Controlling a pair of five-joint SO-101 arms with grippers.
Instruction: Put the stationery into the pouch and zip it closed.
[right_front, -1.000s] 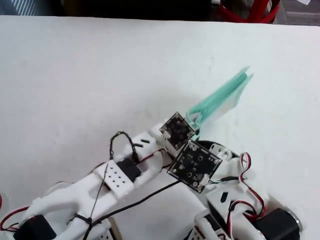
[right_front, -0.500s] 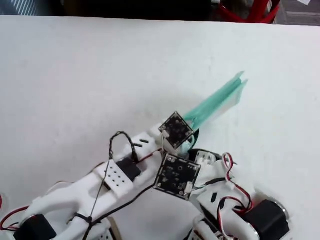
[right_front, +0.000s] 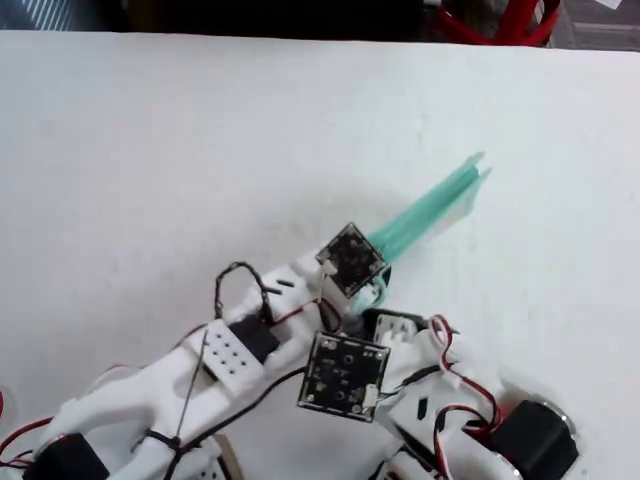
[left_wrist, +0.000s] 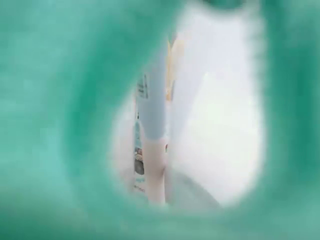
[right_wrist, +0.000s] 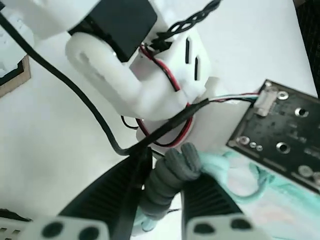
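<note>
The teal pouch (right_front: 430, 210) stands on its long edge right of the table's middle, pointing to the back right. Its near end lies under my left gripper (right_front: 370, 266), which holds that end. The left wrist view looks past the teal fabric (left_wrist: 50, 100) into the mouth, where a pale blue and pink pen (left_wrist: 150, 115) lies inside. My right gripper (right_wrist: 167, 192) is shut on the grey ridged zipper pull (right_wrist: 172, 172), which joins a teal cord loop (right_wrist: 235, 185) on the pouch (right_wrist: 280, 210). In the high view the right gripper (right_front: 358, 310) sits just in front of the left one.
Both arms crowd the front of the white table (right_front: 150, 150), the left arm's black cable (right_wrist: 75, 95) passing close over my right gripper. A red object (right_front: 500, 25) sits beyond the back edge. A wooden piece (right_wrist: 12, 80) lies near the arm bases.
My right arm has drawn back toward the front left with the zipper pull. The pouch's far end has dropped a little and turned, while the left arm has barely moved.
</note>
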